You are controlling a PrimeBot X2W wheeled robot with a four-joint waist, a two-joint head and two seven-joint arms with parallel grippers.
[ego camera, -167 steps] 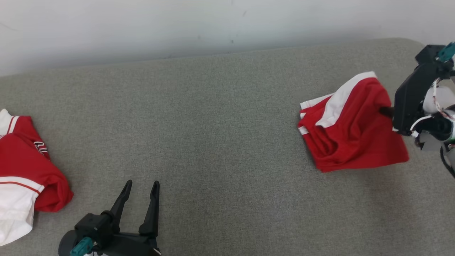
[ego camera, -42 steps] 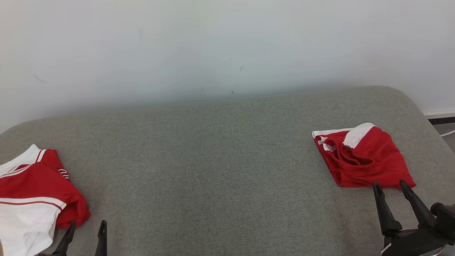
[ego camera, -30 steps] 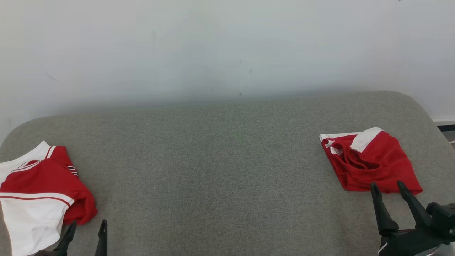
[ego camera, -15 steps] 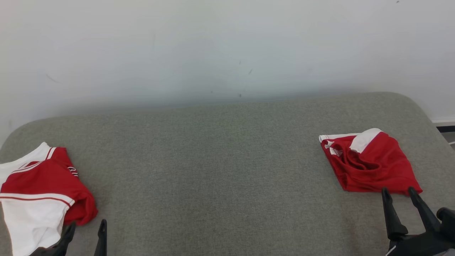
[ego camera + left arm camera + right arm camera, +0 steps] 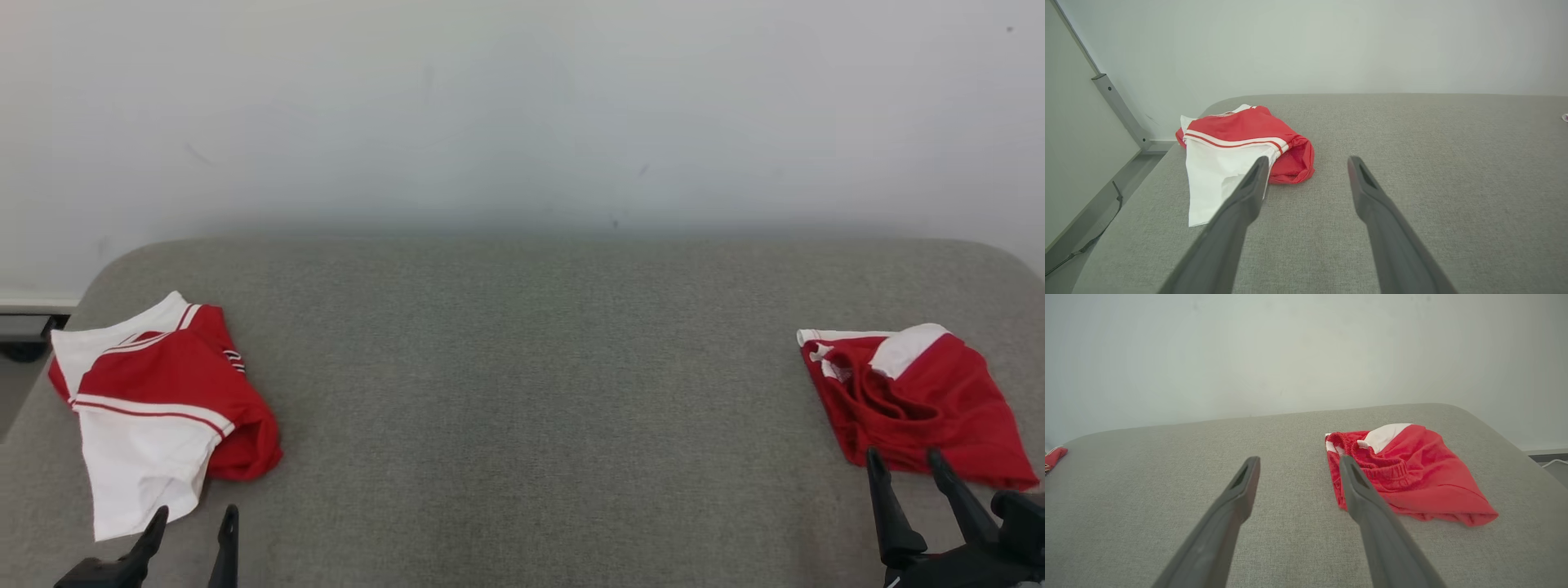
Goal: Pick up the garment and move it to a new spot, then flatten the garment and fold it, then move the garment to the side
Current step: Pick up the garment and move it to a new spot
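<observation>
**Two red garments lying at opposite ends of a grey cushion, both pairs of fingers spread and empty**

A grey cushioned surface with a coarse woven cover and rounded far corners is stretching across the head view. Behind it a plain white wall is rising, faintly scuffed.

The red shorts are lying folded near the right end in a rough diamond shape. Their thin, soft cloth is rumpling into ridges along a gathered elastic waistband, and a white panel is showing at the far corner. Well apart from them, at the left end, the red-and-white garment is sitting loosely bunched. Its red upper part is carrying narrow white stripes, and a smooth white section is trailing toward the near edge.

The left gripper is waiting at the near edge just beside that white hem. Its long, dark, tapering fingers are standing wide apart and holding nothing. In the left wrist view one finger is crossing in front of the white cloth; whether it is touching is unclear.

The right gripper is pointing at the near edge of the shorts. Its fingers are likewise spread and empty, one partly hiding the waistband.

Beyond the left end, a grey metal post is slanting up the wall, and a dark cable is lying on the floor.
</observation>
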